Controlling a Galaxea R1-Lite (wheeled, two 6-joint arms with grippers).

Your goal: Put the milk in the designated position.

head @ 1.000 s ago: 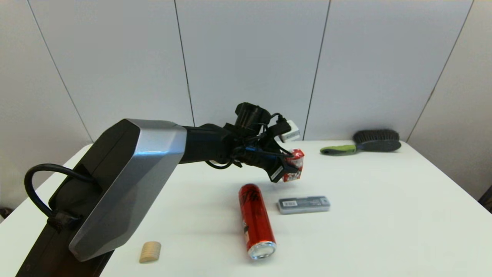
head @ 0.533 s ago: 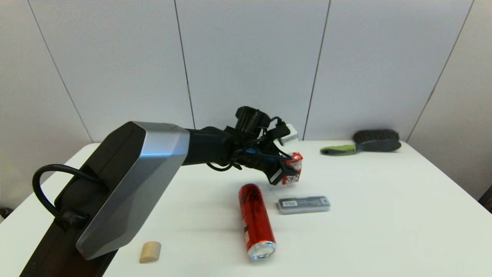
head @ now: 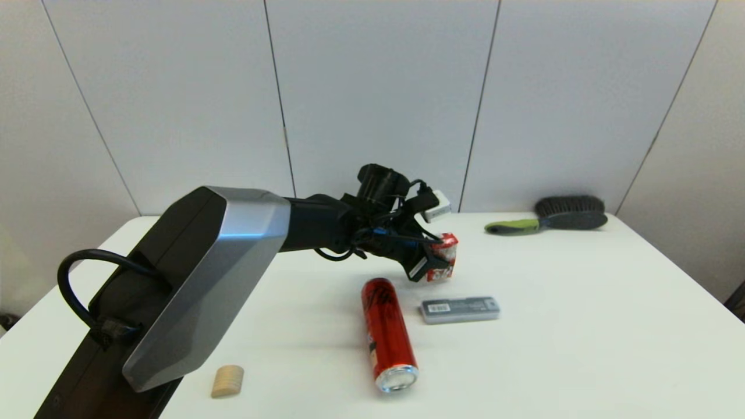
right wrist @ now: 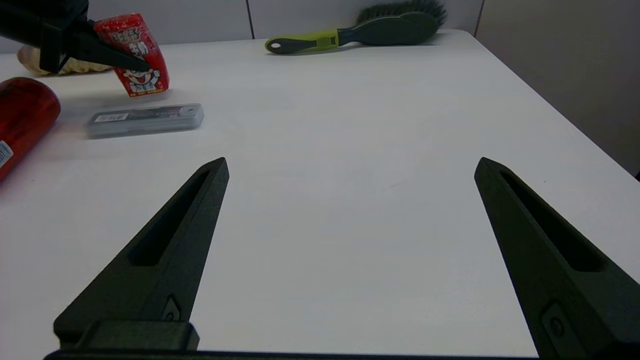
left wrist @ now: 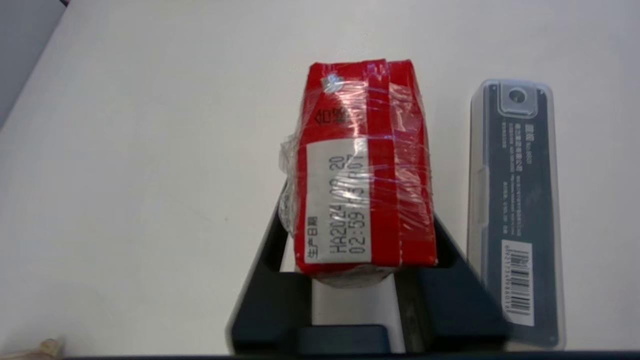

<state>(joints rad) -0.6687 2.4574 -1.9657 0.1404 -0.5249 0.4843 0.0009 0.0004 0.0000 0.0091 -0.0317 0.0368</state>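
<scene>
My left gripper (head: 435, 263) is shut on the milk (head: 446, 256), a small red carton with a white cartoon face. It holds the carton tilted, low over the middle of the white table (head: 582, 326), just behind the grey case. In the left wrist view the milk (left wrist: 362, 170) fills the gap between the two black fingers (left wrist: 270, 285), with its date label facing the camera. From the right wrist view the milk (right wrist: 137, 60) shows far off. My right gripper (right wrist: 351, 162) is open over bare table on the right side and holds nothing.
A long red can (head: 387, 334) lies on its side in front of the milk. A flat grey case (head: 460, 309) lies beside the can. A green-handled brush (head: 553, 218) rests at the back right, and a small wooden block (head: 227, 381) at the front left.
My left gripper has come down a little with the milk, bringing it closer to the table. The can, case and brush have not moved.
</scene>
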